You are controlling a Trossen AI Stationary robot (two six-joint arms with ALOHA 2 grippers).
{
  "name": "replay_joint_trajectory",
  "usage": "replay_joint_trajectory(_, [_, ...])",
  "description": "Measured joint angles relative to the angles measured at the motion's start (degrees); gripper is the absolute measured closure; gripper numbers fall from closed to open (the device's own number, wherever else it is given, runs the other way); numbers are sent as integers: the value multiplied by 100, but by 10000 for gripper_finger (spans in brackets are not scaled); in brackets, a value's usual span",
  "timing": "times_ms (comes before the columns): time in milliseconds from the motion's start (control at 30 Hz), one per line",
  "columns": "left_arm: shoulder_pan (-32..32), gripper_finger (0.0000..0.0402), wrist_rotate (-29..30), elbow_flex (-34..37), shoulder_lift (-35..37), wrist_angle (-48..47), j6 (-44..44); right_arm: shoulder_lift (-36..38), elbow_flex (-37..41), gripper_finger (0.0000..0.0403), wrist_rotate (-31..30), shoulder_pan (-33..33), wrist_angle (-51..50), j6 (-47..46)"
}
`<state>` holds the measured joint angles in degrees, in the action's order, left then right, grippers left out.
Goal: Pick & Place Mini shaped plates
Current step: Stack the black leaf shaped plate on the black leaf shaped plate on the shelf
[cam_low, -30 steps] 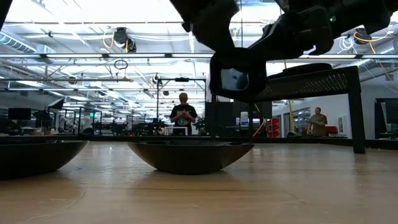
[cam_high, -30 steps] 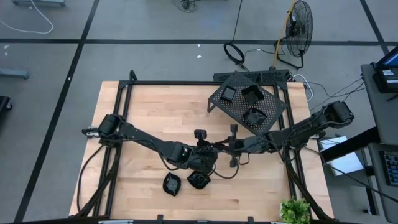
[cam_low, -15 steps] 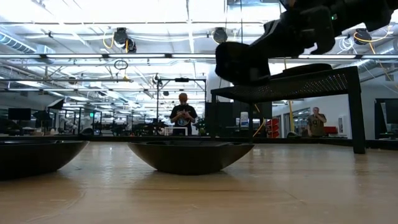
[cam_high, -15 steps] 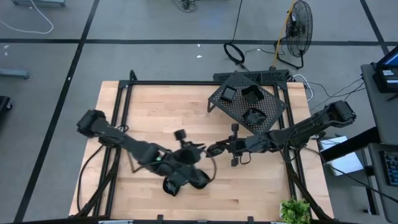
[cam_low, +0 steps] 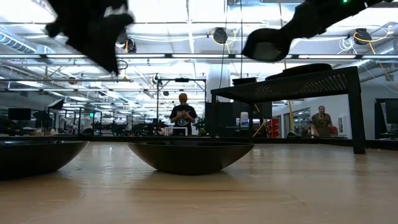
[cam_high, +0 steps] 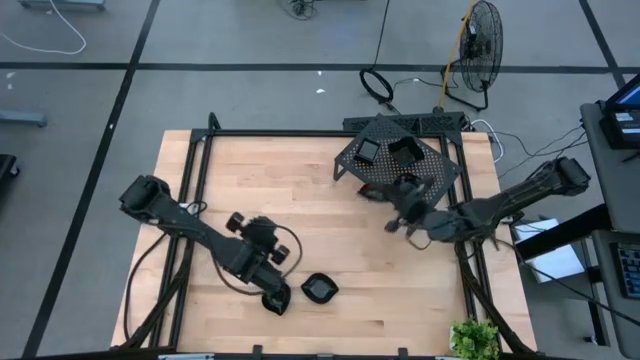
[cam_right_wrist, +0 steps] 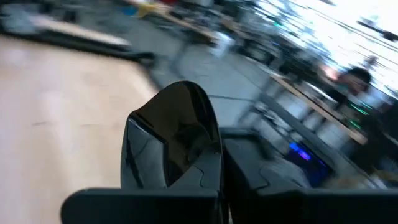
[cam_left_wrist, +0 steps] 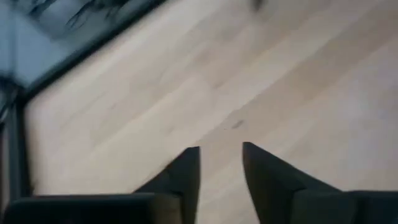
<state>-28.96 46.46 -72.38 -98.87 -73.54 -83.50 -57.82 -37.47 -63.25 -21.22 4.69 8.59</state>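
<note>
Black glossy plate (cam_right_wrist: 177, 140) clamped in right gripper (cam_high: 400, 200) beside perforated rack (cam_high: 440, 175), left gripper (cam_left_wrist: 219, 168) parted and empty over wooden table (cam_high: 260, 180), two plates (cam_high: 319, 288) near front edge

Left gripper (cam_high: 275, 290) has pulled away from table centre toward 9 o'clock and now sits over the plate at the near edge (cam_high: 275, 298); in its wrist view the fingers (cam_left_wrist: 186, 171) stand apart over bare wood. The second near-edge plate (cam_high: 319, 289), covered by that gripper a second ago, shows in full. Right gripper (cam_high: 400, 200) has swung from table centre toward 2 o'clock, up beside the near edge of the perforated rack (cam_high: 440, 180), carrying a glossy black plate (cam_right_wrist: 177, 140) clamped on edge
</note>
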Motion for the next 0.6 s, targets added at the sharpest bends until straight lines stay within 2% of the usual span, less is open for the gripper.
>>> replay_joint_trajectory(100, [104, 235, -476, 589, 0, 18, -507, 535, 0, 399, -584, -52, -589, -560])
replay_joint_trajectory(300, [198, 173, -1256, 1323, 0, 388, -1032, 1566, -2, 400, -567, -69, -2281, -2065])
replay_joint_trajectory(433, [200, 164, -1344, 1462, 0, 636, -999, 1835, -2, 401, -521, -69, -3279, -2936])
replay_joint_trajectory(600, [200, 177, -1328, 1462, 0, 768, -941, 1862, -2, 402, -270, -82, -3734, -3285])
